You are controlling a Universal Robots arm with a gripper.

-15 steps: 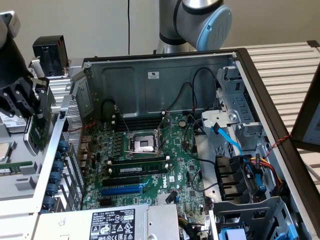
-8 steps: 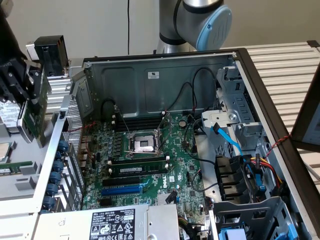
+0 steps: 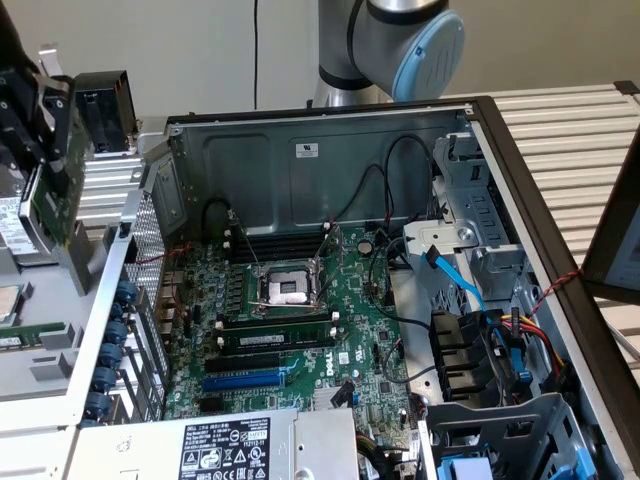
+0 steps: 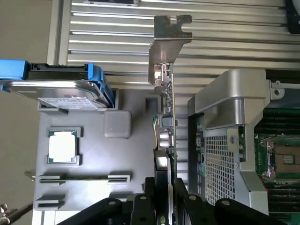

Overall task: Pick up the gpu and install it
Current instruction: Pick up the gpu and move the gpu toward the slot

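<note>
Here the black two-fingered claw (image 4: 168, 190) is clamped on the gpu (image 4: 169, 117), a short green circuit-board card with a black cooler shroud and a silver metal end bracket. The wrist view shows the card edge-on, one finger on each flat side near the end away from the bracket.

In the exterior view the gpu (image 3: 47, 200) hangs at the picture's left. It is just outside the open grey metal computer case (image 3: 330, 150), over the grey moulded parts tray (image 4: 93, 159) on the slatted aluminium bench (image 4: 117, 37). I cannot tell whether its lower edge is clear of the tray. A square silver processor chip (image 4: 63, 145) and a hard drive in blue plastic rails (image 4: 65, 86) rest in the tray beside it.

The install has not been made: the blue expansion slot (image 3: 243, 380) on the large green motherboard (image 3: 300, 300) stands empty.

The hold looks narrow and sits at one end, so I judge the card could pivot or slip between the fingers. The perforated case wall is close, and the protruding bracket could catch on it. Loose black and blue cables (image 3: 456, 281) lie across the interior and might snag. A tilted card could also jam or scrape the slot.
</note>
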